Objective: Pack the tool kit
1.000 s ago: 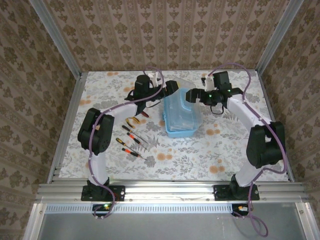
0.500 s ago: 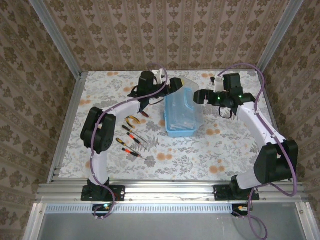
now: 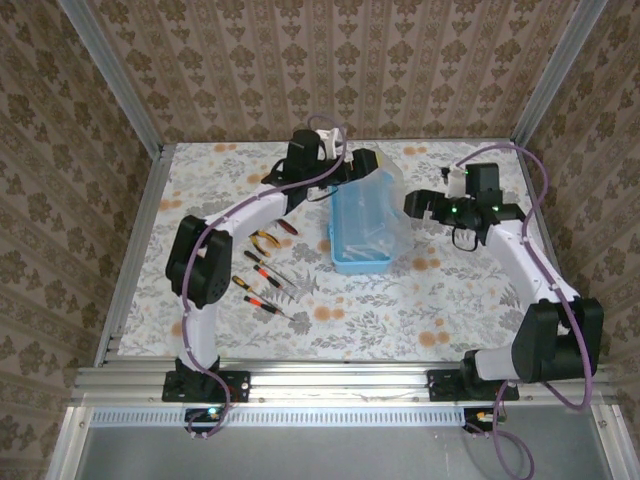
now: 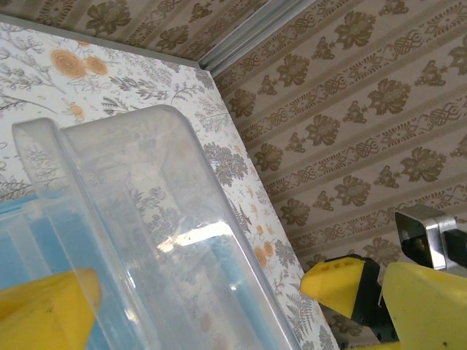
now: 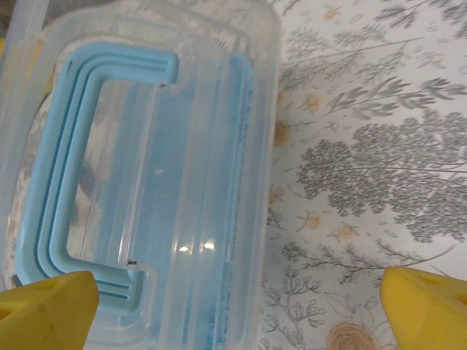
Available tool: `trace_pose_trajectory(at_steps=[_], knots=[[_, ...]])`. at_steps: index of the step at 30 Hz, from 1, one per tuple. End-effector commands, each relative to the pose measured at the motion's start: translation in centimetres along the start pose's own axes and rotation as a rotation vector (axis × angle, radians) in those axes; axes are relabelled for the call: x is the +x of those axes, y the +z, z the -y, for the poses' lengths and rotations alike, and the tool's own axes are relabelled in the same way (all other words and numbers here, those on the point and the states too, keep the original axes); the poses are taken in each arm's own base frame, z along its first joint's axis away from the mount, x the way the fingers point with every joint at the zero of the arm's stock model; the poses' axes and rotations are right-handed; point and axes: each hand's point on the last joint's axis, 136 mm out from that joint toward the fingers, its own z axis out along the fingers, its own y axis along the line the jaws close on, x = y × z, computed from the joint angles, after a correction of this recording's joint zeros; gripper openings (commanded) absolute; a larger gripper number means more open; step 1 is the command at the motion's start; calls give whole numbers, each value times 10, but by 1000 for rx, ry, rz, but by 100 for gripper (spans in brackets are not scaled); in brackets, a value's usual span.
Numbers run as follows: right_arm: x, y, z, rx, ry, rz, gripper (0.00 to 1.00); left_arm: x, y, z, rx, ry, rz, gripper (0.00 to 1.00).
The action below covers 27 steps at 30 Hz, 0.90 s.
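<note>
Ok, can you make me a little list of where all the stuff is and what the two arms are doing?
case: middle of table
lid: clear, with blue handle
pliers: on table, left of case
screwdrivers: on table by the pliers, not in case
left jaws: open, by the lid at case's far end
right jaws: open, right of case, holding nothing
tools packed: not yet

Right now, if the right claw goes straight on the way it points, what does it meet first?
Probably the tool kit case's clear lid, near its long edge. The open right claw straddles that edge, with the flowered table beside it. Depth is unclear, so it might just graze past.
</note>
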Motion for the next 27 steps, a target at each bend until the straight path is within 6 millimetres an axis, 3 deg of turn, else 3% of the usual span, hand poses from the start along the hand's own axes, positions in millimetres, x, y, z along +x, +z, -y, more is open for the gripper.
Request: trace_pose_trajectory(at_steps=[1,10,27], knots=[[-13,-16,1,-30,28,61,100,-3,7,11,3,52,-11,100],[-14,-27,26,-13,96,101,100,0,32,28,-3,82,-60,100],[-17,-37,42,-7,145,147,100,11,74,55,-14,121,-142,100]])
